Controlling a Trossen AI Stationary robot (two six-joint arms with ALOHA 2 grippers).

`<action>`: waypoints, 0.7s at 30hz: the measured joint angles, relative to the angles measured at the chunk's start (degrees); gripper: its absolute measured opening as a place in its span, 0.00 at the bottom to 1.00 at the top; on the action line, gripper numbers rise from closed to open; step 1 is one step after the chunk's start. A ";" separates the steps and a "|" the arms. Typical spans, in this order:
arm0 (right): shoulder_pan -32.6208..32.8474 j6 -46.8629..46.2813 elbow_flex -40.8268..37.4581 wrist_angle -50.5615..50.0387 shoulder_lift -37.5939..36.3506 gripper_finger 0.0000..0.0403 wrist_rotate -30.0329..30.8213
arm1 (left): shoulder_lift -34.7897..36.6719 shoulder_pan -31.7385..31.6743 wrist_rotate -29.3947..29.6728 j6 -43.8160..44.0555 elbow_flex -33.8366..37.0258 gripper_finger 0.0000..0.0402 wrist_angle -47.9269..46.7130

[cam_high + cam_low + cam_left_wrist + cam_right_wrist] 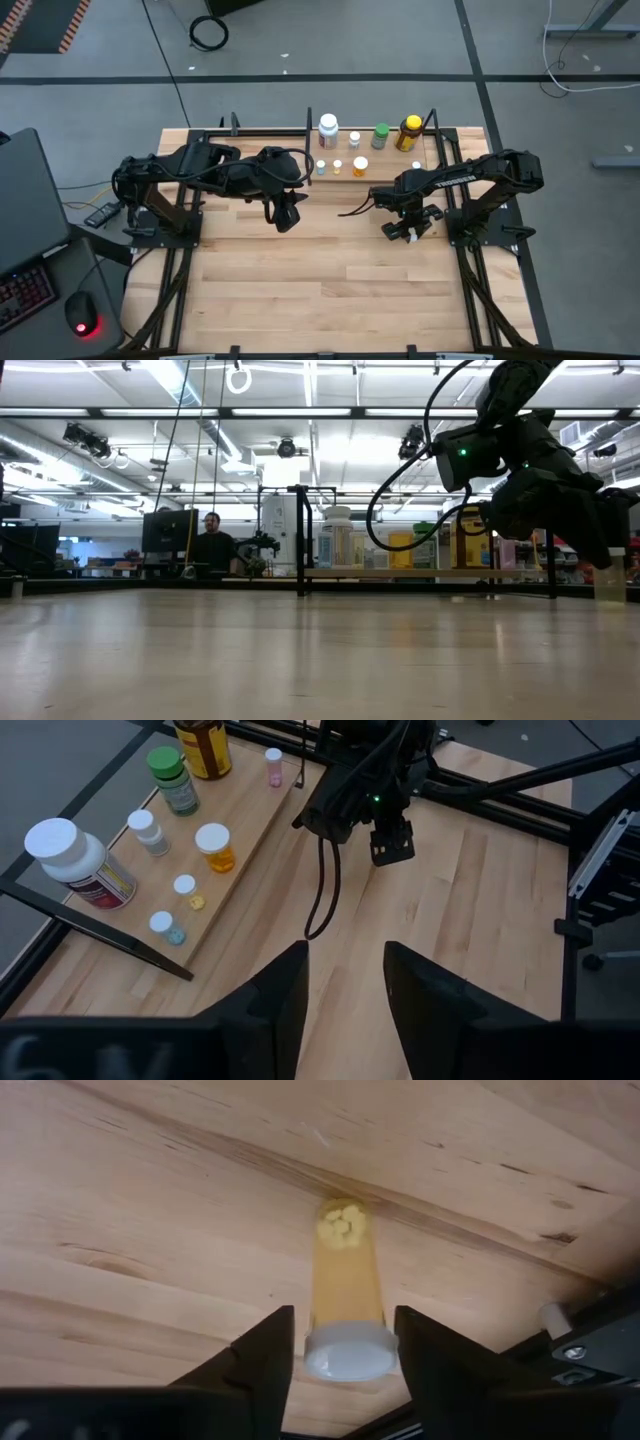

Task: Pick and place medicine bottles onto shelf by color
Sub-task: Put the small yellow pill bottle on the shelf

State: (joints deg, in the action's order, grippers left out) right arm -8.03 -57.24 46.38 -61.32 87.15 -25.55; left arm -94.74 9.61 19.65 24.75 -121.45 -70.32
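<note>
We see the right gripper (408, 231) right of centre, pointing down, fingers loosely around an orange vial (345, 1290); left gripper (285, 217) centre-left, narrow, empty.

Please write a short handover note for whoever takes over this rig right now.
Left gripper: partly open, empty, above the table in front of the shelf.
Right gripper: low over the table, around the white-capped yellow pill bottle; I cannot tell whether it is gripped.
Done: eight bottles stand on the shelf, among them the large white bottle, the green bottle, the yellow-capped brown bottle and the orange bottle.
Left: get the yellow pill bottle to the shelf, then check the colour grouping.
</note>
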 joint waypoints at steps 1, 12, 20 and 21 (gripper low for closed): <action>0.00 0.09 0.01 0.00 0.00 0.46 -0.01 | 0.00 0.00 0.01 0.00 0.00 0.35 0.00; 0.00 1.04 1.28 -1.59 -0.15 0.59 -1.53 | 0.00 0.00 0.01 -0.57 0.00 0.34 -0.06; 0.03 4.55 8.10 -8.12 -0.17 0.59 3.70 | 0.00 0.00 0.01 -1.30 0.00 0.36 -0.15; 0.16 4.85 9.06 -9.19 -0.17 0.59 4.04 | 0.00 0.00 0.01 -1.52 0.00 0.36 -0.19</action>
State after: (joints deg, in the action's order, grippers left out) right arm -7.88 -52.39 55.45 -70.51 86.98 -21.52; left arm -94.74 9.61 19.66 23.23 -121.45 -70.52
